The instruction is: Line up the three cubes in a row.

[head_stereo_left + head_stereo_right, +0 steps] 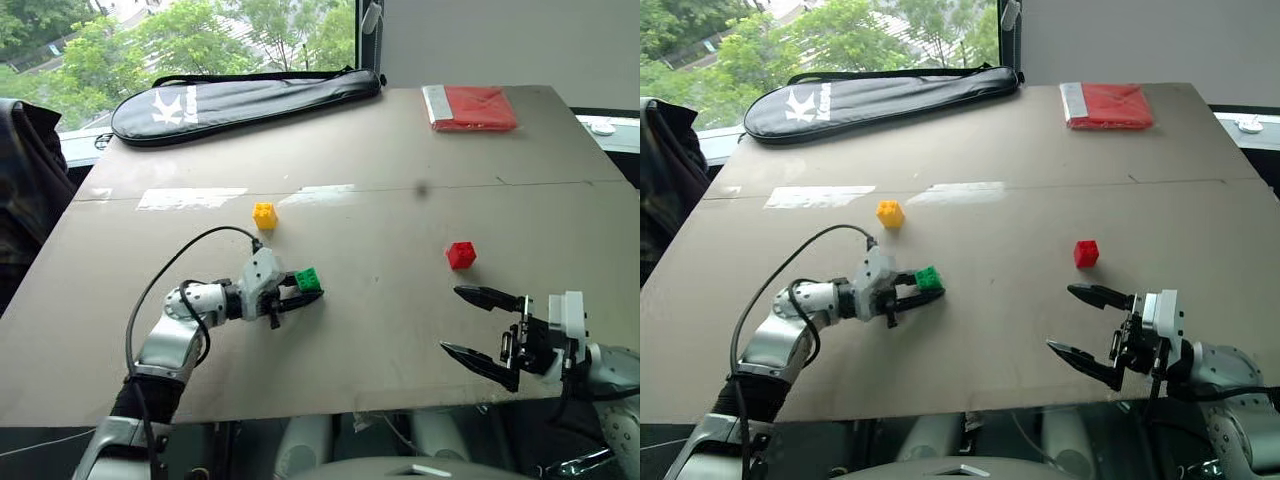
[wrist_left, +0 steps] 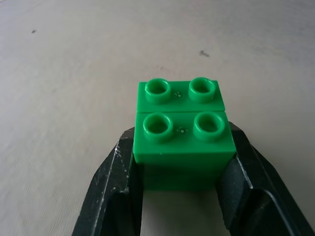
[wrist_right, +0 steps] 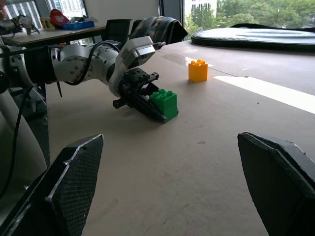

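Now | green cube (image 2: 183,142) | clamped between left pincer (image 1: 296,292) fingers

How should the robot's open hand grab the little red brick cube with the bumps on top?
Probably by its two flat side walls, low down, under the studs. The small red plastic studded cube sits upright on the brown table, nothing beside it. The open right gripper lies just on its near side, but it must first line up with the cube, one finger on each side.
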{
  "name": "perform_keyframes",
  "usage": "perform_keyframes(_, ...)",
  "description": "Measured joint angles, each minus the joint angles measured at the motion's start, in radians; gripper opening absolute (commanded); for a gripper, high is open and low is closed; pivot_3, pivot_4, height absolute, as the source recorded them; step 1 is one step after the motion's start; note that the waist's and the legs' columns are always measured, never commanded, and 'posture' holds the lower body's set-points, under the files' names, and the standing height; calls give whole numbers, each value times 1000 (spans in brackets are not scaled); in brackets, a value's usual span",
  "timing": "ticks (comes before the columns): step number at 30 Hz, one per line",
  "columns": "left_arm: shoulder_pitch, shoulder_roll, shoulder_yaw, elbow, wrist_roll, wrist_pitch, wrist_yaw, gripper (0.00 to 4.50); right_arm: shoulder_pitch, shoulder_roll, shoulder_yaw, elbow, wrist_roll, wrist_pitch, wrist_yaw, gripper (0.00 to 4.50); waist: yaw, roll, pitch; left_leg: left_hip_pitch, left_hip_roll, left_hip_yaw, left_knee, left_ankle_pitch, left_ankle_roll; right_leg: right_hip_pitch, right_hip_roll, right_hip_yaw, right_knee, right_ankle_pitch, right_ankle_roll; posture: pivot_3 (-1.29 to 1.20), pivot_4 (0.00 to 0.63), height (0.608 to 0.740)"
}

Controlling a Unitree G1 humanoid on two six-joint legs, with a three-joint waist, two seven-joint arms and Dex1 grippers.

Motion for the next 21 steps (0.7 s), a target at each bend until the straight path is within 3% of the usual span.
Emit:
perform_keyframes(5, -261, -174, -120, 220, 79, -33, -33, 1321, 18, 0, -46, 65, -11, -22, 1, 4500, -6, -1, 0, -1, -2, 0, 0, 0, 0, 0, 0, -1, 0, 4, 0, 0, 150, 701)
perform_keyframes(10, -408, -304, -169, 390, 129, -102, -41, 1321, 23, 17, -51, 60, -15, -37, -27, 4500, -16, -2, 1, -1, -1, -1, 0, 0, 0, -1, 1, -1, 0, 3, 2, 0, 150, 701)
perform_keyframes(21, -502, -390, -198, 598, 212, -171, -25, 1321, 59, 30, -75, 40, -24, -63, -84, 4500, -12, -2, 1, -1, -1, -1, 0, 0, 0, -1, 2, 0, 0, 2, 4, 0, 150, 701)
